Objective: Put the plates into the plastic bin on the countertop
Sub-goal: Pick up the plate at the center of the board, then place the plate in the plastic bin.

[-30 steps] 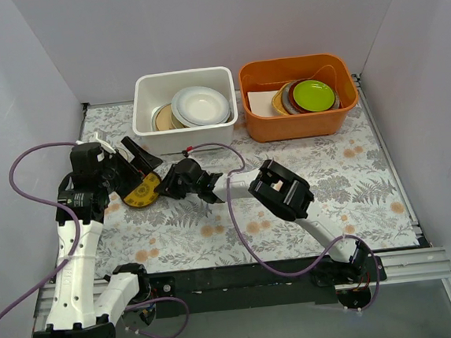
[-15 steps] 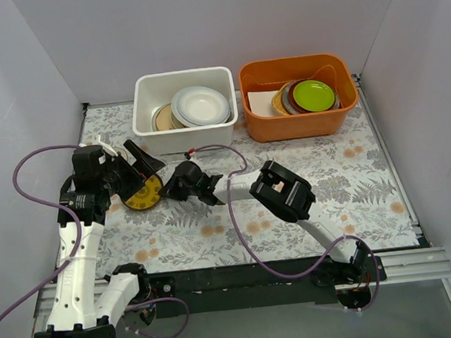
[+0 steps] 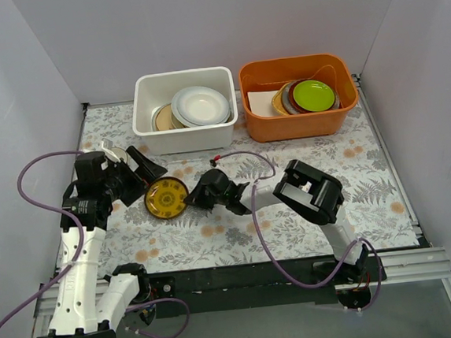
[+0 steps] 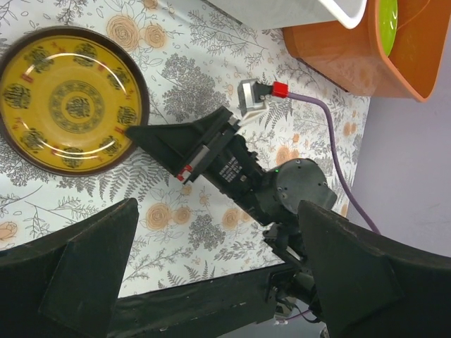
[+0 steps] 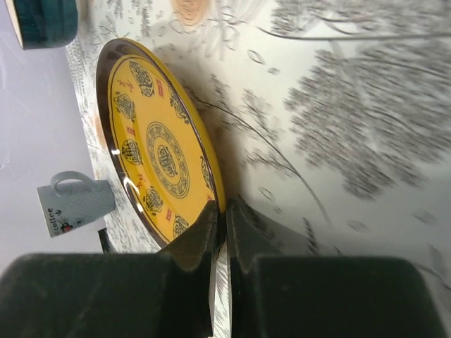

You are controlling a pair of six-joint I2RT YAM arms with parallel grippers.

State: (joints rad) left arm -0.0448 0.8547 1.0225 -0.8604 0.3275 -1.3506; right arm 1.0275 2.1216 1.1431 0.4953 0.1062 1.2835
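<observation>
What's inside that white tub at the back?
A white plate lies on top, with a tan plate peeking out at its left. Anything beneath them in the white tub is covered.

small plate (image 3: 166, 199) on countertop (image 3: 368, 172), plastic bin (image 3: 185, 139) behind it, second tub (image 3: 301, 124) right of bin

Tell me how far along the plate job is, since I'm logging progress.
Done: several round plates already lie in the white rectangular plastic bin. In hand: the right gripper has its fingers shut on the rim of the small dark-yellow patterned plate. Left: carrying that plate to the bin; no other loose plate shows.
</observation>
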